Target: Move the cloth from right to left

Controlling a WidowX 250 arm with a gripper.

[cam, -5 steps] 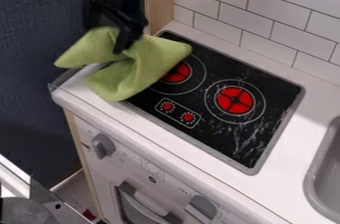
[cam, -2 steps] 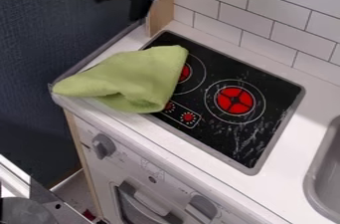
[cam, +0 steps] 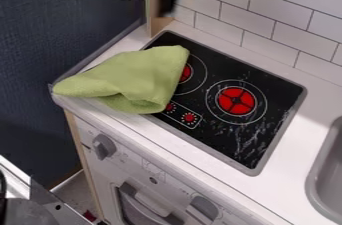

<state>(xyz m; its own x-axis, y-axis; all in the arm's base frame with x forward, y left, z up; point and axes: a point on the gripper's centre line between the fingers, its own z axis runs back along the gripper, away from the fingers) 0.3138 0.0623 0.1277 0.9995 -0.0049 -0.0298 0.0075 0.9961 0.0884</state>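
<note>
My black gripper (cam: 167, 8) hangs at the top edge, left of the tiled wall and above the back left corner of the stove. A gap separates it from the green cloth (cam: 133, 78) below. The cloth lies loosely folded across the left part of the black stove top and the white counter beside it, covering part of the left burner. One corner of it points to the counter's front left corner.
The right burner (cam: 236, 100) is uncovered. White tiles (cam: 267, 21) rise behind the counter (cam: 180, 143), and a grey sink (cam: 327, 174) sits at the right edge. A wooden post (cam: 157, 25) stands behind the stove's back left corner.
The cloth, held up by the gripper at first, has dropped flat onto the counter and stove. My gripper has let go, risen to the top edge and shifted right.
</note>
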